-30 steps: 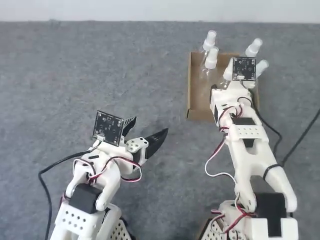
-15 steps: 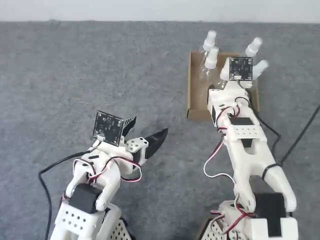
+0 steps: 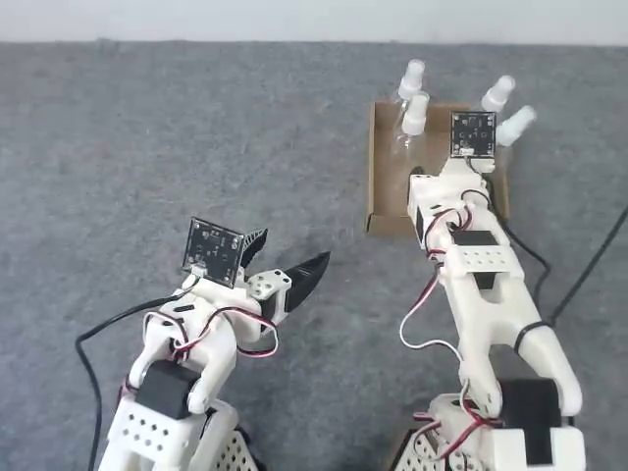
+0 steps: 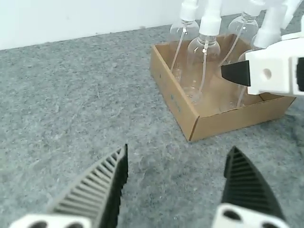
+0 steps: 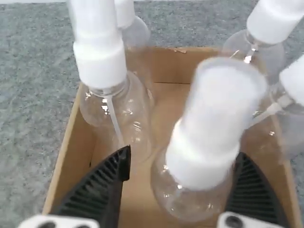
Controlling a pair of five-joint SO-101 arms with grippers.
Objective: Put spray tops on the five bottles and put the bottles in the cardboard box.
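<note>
Straddling the fifth bottle [image 5: 187,192] with its fingers [image 5: 102,190] apart, the right hand [image 5: 183,159] hangs low inside the cardboard box [image 3: 372,172]; one black finger stands on each side of the clear body, and I cannot tell whether either pad touches it; nothing looks clamped. That bottle wears its white spray top [image 5: 213,123] and leans rather than standing plumb; its base appears to be down on the box floor. From the high view, the box lies toward one o'clock on the grey desk [image 3: 177,128]; two capped bottles [image 3: 416,110] stand together at its eleven o'clock corner and two more bottles [image 3: 517,120] at its one o'clock side, so all five appear capped and inside the walls. The left hand [image 4: 179,151] hovers above bare desk toward seven o'clock, well apart from the box, its jaws wide and holding nothing. My reading is that the closing step is in hand: the last bottle set down and let go. The next move calls for the right hand to lift straight up with the fingers wide, so that neither catches the leaning top or knocks the neighbours just beside it; should the bottle tip against another, a light nudge upright may be wanted first.
</note>
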